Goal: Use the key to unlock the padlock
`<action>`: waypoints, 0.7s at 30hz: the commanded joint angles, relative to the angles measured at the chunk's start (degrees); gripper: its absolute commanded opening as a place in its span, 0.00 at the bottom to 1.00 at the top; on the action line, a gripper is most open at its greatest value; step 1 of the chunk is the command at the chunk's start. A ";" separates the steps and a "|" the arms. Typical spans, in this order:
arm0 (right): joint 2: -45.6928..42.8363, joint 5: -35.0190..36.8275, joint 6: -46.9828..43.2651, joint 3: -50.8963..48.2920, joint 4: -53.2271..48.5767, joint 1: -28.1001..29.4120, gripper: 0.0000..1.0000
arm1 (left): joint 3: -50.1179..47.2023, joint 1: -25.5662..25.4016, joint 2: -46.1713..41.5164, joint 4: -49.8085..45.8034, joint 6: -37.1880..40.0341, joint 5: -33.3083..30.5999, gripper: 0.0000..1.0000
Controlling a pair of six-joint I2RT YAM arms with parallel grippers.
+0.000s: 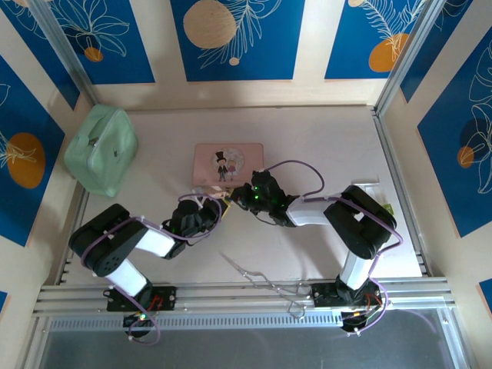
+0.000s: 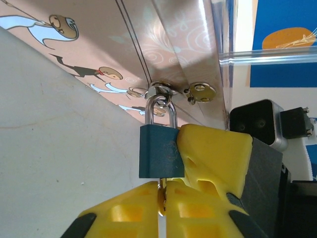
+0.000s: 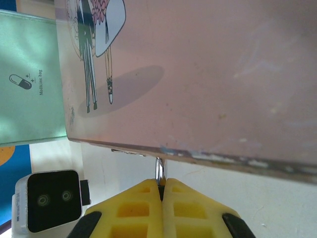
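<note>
The padlock (image 2: 157, 151), with a small blue body and a silvery shackle (image 2: 159, 111), hangs from the hasp on the front of the pink picture box (image 1: 227, 164). My left gripper (image 2: 162, 184) sits right under the padlock's base, shut on the brass key (image 2: 161, 198), which points up into the lock. My right gripper (image 3: 161, 182) is shut on the padlock from the side, and its yellow finger (image 2: 218, 158) covers the lock's right edge. The shackle (image 3: 159, 171) pokes out above its fingertips, under the box's edge. Both grippers (image 1: 209, 209) (image 1: 240, 196) meet in front of the box.
A mint green medicine bag (image 1: 102, 148) stands at the back left, beside the box. A thin silvery wire-like tool (image 1: 261, 277) lies near the front rail between the arm bases. Metal frame rails line the table's left, right and near edges.
</note>
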 commanded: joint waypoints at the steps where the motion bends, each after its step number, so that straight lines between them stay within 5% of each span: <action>1: 2.03 -6.86 8.61 -2.82 -10.12 1.74 0.00 | 1.11 -0.22 0.42 0.15 0.87 -0.35 0.05; 8: 3.09 -8.88 6.68 -1.42 -11.10 0.32 0.02 | 0.83 0.15 -3.32 -3.89 2.07 -0.07 0.00; 16: 4.33 -12.06 1.71 2.38 -16.27 -1.33 0.40 | 1.59 2.06 -10.25 -12.31 5.28 0.71 0.00; 21: 6.28 -15.12 1.10 4.70 -15.13 -1.77 0.41 | 2.19 2.03 -11.33 -14.30 6.16 0.98 0.00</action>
